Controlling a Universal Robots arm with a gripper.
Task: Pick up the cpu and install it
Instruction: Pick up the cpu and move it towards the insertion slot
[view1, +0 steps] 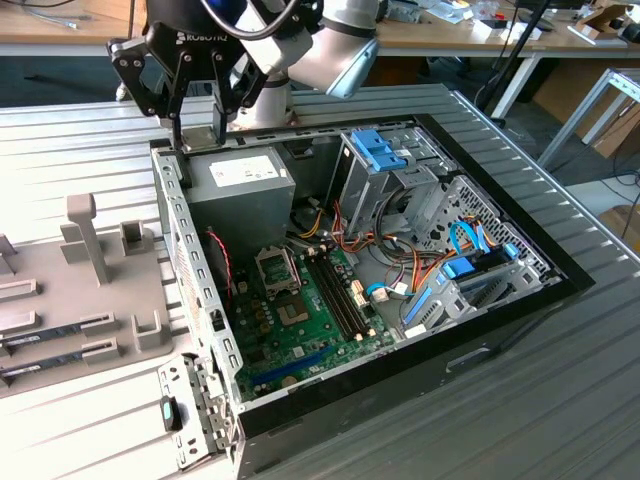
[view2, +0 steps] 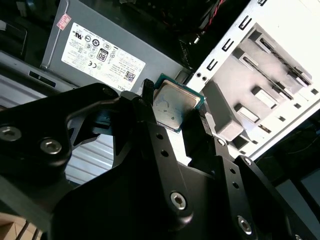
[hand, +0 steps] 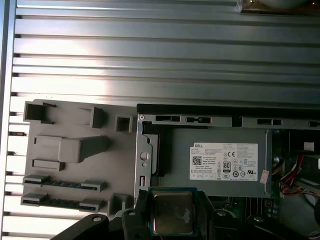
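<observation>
Near the power-supply box (hand: 220, 160), the cpu (hand: 172, 212) clamped within the closed tool (view2: 175, 105)

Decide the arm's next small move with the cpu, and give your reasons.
Probably carry it across toward the socket on the motherboard: the jaws grip the cpu by the power supply, well short of that socket.

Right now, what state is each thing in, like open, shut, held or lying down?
gripper, shut on the cpu.
cpu, held up, pinched by its edges.
computer case, lying flat, open, insides showing.
power supply, fitted inside the computer case.
memory sticks, lying in the gray holder's slots.
</observation>
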